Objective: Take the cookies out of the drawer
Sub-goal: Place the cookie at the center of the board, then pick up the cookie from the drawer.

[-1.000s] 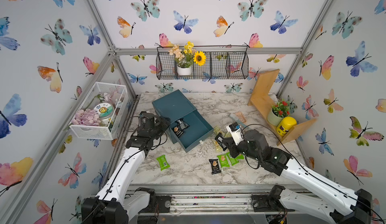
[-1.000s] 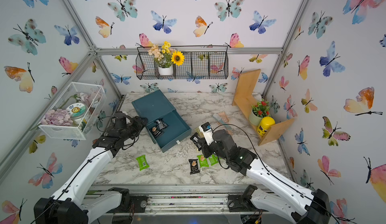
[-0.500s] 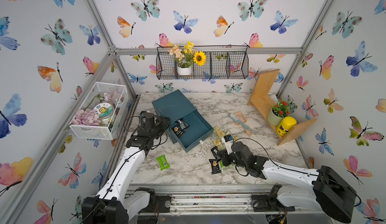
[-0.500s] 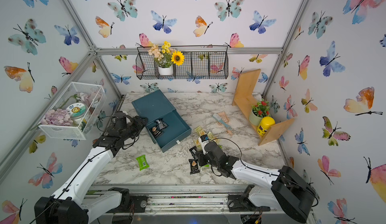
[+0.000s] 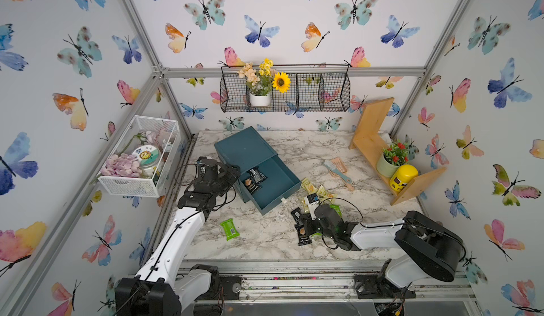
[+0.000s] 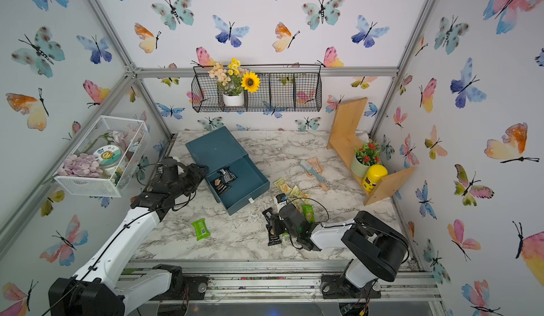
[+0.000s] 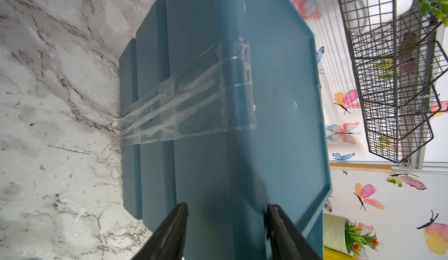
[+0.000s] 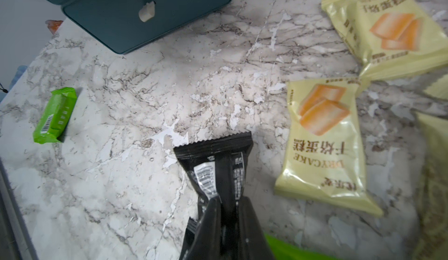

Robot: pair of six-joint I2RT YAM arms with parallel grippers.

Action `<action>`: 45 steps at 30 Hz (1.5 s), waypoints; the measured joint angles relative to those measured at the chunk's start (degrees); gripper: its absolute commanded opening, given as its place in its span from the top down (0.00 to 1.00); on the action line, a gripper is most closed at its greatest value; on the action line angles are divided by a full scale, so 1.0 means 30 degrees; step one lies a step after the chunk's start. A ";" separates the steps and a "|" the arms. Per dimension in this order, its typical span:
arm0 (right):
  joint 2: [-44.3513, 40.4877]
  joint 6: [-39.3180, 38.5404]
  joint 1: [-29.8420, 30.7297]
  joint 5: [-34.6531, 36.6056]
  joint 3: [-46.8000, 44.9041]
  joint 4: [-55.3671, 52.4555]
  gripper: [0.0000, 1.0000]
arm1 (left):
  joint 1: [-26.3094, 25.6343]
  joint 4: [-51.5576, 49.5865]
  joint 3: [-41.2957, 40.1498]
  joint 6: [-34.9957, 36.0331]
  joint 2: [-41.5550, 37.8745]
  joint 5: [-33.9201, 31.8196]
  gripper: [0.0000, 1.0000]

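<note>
Right gripper (image 8: pixel 230 200): fingers clamped on a black packet (image 8: pixel 215 164), down at the marble table (image 5: pixel 265 246) in front of the open drawer (image 5: pixel 278 179). Left gripper (image 7: pixel 226 206): fingers apart, astride an edge of the teal drawer box (image 7: pixel 266 101); cannot tell whether they press it. Cookies (image 5: pixel 253 179): a few black ones lie in the drawer, yellow, green and black ones lie loose on the table around the right gripper, and one green packet (image 5: pixel 229 229) lies well apart from them.

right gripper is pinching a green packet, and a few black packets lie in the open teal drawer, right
No: the right gripper pinches a black crinkle-edged packet, not a green one; the right wrist view shows it. Black packets do lie in the open teal plastic drawer.
</note>
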 measured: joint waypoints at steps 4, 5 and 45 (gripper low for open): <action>0.0226 -0.0066 0.0000 0.0408 0.0444 0.0109 0.69 | 0.0000 0.0000 0.0000 0.0000 0.0000 0.0007 0.44; 0.0226 -0.0117 0.0015 0.0503 0.0554 0.0138 0.64 | 0.0000 0.0007 -0.0007 0.0000 0.0000 0.0007 0.44; 0.7359 -0.8153 0.0029 -0.5129 2.6257 -1.8819 0.58 | 0.0131 -0.0015 -0.0007 0.0022 0.0000 0.0357 0.44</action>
